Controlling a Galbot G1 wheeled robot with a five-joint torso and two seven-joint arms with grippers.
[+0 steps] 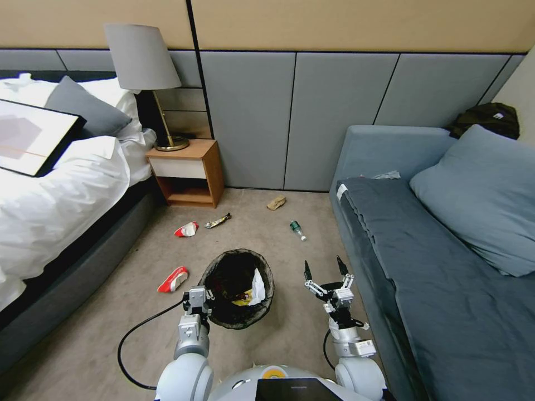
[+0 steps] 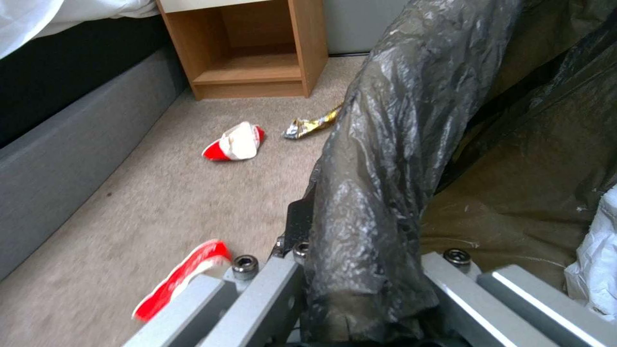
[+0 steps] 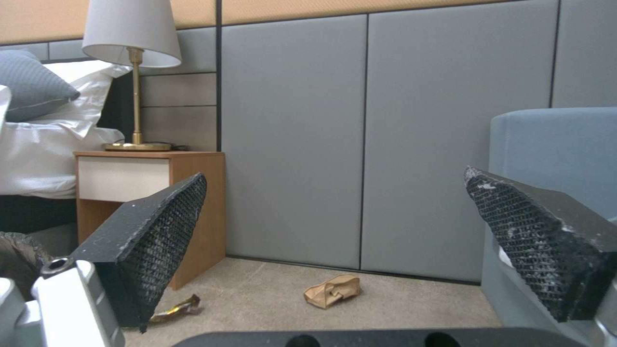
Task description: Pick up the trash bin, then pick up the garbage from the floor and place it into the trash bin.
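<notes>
Two grippers are up in front of the robot's chest. The left gripper (image 1: 199,297) is clamped on the near left rim of the trash bin (image 1: 223,267); in the left wrist view its metal fingers (image 2: 270,284) pinch the folded black bag liner (image 2: 385,159) from both sides. Inside the bin, just past that grip, lie a crumpled white tissue (image 1: 258,287) and a yellow scrap (image 1: 242,301). The right gripper (image 1: 326,270) hangs beside the bin on the sofa side, spread wide and holding nothing, its two black mesh pads (image 3: 161,231) well apart in the right wrist view. Outward from the left gripper, a red-and-white wrapper (image 1: 173,279) lies on the floor (image 1: 111,334) just beside it toward the bed (image 1: 50,211); a second red-and-white wrapper (image 1: 186,229) and a gold foil wrapper (image 1: 218,220) lie farther ahead, near the wooden nightstand (image 1: 189,172) that carries a lamp (image 1: 146,78). Ahead of the right gripper a small green bottle (image 1: 297,229) lies near the sofa (image 1: 440,267), and beyond it a brown crumpled paper (image 1: 276,203) rests close to the grey wall panels (image 1: 290,117).
</notes>
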